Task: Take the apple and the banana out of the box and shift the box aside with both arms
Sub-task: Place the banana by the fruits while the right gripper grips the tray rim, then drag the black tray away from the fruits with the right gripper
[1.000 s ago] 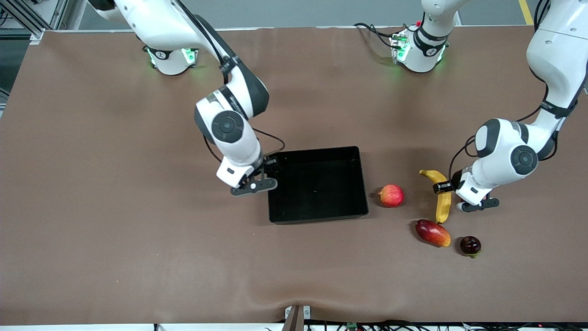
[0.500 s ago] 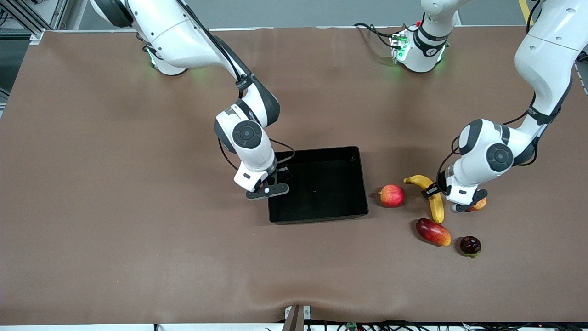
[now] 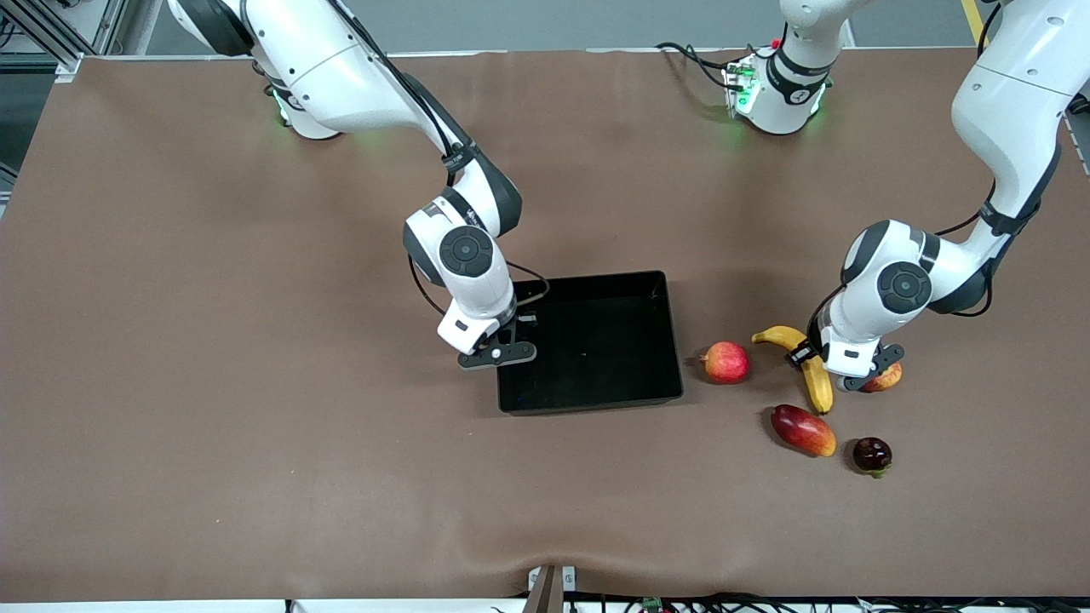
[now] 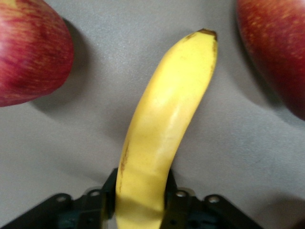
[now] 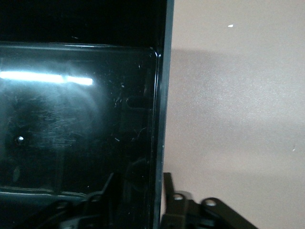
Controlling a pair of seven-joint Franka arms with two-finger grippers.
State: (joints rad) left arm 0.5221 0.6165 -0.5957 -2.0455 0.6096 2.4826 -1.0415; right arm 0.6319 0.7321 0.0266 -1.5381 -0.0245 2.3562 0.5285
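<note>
The yellow banana [image 3: 819,393] lies on the brown table, and my left gripper [image 3: 807,358] is shut on its upper half. In the left wrist view the banana [image 4: 167,114] runs out from between the fingers of the left gripper [image 4: 141,179]. The red apple with yellowish streaks [image 3: 887,377] sits beside the banana, partly under my left hand, and shows in the left wrist view [image 4: 28,52]. The glossy black box [image 3: 596,277] sits mid-table. My right gripper [image 3: 502,345] is open astride the box's wall at the right arm's end, as the right wrist view [image 5: 139,176] shows, with the box floor [image 5: 71,119] beside it.
A round red fruit with a small nub [image 3: 725,362] lies between the box and the banana. A red-yellow mango [image 3: 803,430] lies nearer the front camera than the banana and shows in the left wrist view [image 4: 281,52]. A dark purple fruit [image 3: 872,454] lies beside it.
My right gripper came down over the box's wall. My left gripper shifted toward the right arm's end and swung the banana's stem end that way, uncovering the apple.
</note>
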